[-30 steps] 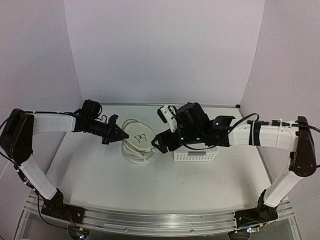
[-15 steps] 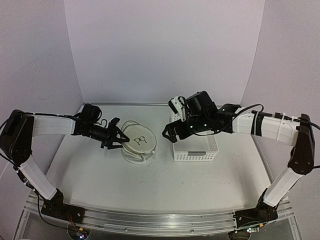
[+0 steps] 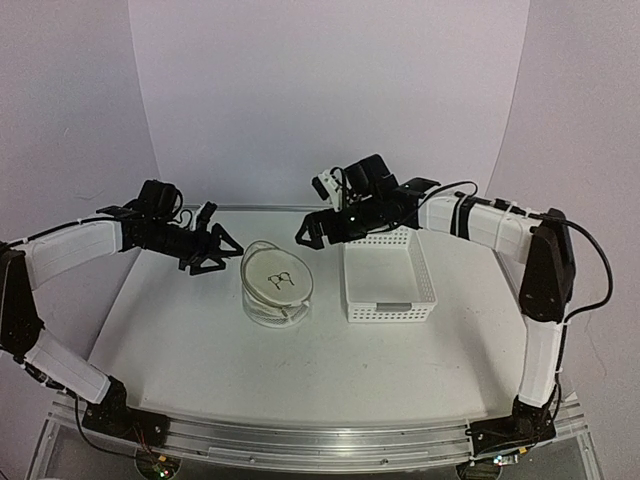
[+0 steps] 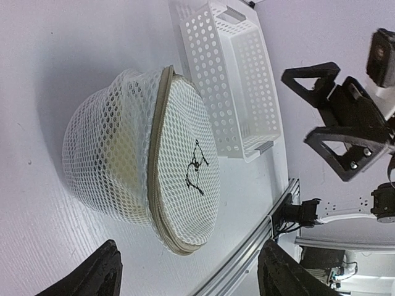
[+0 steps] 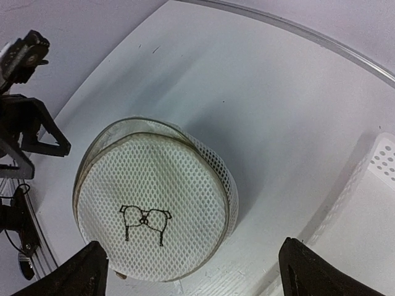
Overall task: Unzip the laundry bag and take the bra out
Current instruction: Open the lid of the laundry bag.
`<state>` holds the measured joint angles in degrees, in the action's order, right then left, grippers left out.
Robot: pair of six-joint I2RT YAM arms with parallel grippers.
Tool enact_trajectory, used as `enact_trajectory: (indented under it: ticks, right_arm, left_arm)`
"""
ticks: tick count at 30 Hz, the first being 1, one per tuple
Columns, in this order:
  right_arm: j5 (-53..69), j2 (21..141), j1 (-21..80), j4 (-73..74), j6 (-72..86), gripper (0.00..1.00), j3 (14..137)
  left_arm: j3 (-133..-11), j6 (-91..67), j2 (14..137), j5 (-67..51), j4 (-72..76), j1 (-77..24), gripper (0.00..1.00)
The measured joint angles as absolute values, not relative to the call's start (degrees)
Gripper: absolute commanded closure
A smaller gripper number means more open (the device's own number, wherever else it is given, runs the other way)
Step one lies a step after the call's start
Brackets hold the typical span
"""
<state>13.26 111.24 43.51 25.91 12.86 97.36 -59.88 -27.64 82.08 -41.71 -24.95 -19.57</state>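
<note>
You have the laundry bag (image 3: pixel 277 284) resting on the table (image 3: pixel 180 340), just left of the white perforated basket (image 3: pixel 392 312) and apart from it, flat round face tilted upward. That face carries a black line drawing (image 5: pixel 144 223) of a bra. A tan zip band (image 4: pixel 155 142) runs round the rim and appears closed. The bra itself shows faintly through the mesh as a pale yellowish shape. Your left gripper (image 3: pixel 212 254) hovers left of the bag, fingers spread wide, holding nothing. Your right gripper (image 3: pixel 315 230) hangs behind and above the bag, fingers wide apart, empty.
</note>
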Motion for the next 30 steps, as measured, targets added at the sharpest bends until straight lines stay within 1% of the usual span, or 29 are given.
enact_trajectory:
  ticks: [2, 3, 7, 10, 17, 23, 27, 30]
  right_arm:
    - [14.5, 114.6, 43.1, 26.3, 14.0, 0.06, 100.2]
    - [16.1, 119.0, 42.5, 26.3, 15.6, 0.10, 103.0]
    - [18.5, 123.3, 41.5, 27.5, 17.3, 0.17, 105.7]
    - [21.2, 126.6, 40.6, 27.7, 18.8, 0.20, 107.4]
    - [27.3, 130.9, 39.6, 28.1, 21.1, 0.28, 110.3]
    - [31.4, 132.3, 39.7, 28.0, 22.5, 0.35, 110.7]
    - [33.5, 132.8, 39.7, 27.9, 23.4, 0.46, 110.7]
    - [34.8, 133.0, 39.7, 27.5, 24.0, 0.60, 110.7]
  left_arm:
    - [-60.6, -26.9, 80.6, -40.0, -26.5, -19.6, 0.24]
    - [-60.8, -26.5, 79.2, -38.7, -28.0, -19.6, 0.23]
    - [-60.8, -26.4, 78.1, -37.5, -29.5, -19.6, 0.23]
    - [-60.8, -26.4, 77.1, -36.8, -30.6, -19.6, 0.23]
    - [-60.8, -26.5, 76.7, -35.7, -31.0, -19.6, 0.23]
    - [-60.8, -26.5, 76.7, -35.7, -31.1, -19.6, 0.23]
    - [-60.8, -26.6, 76.7, -35.7, -31.1, -19.6, 0.23]
    - [-60.8, -26.6, 76.7, -35.7, -31.1, -19.6, 0.23]
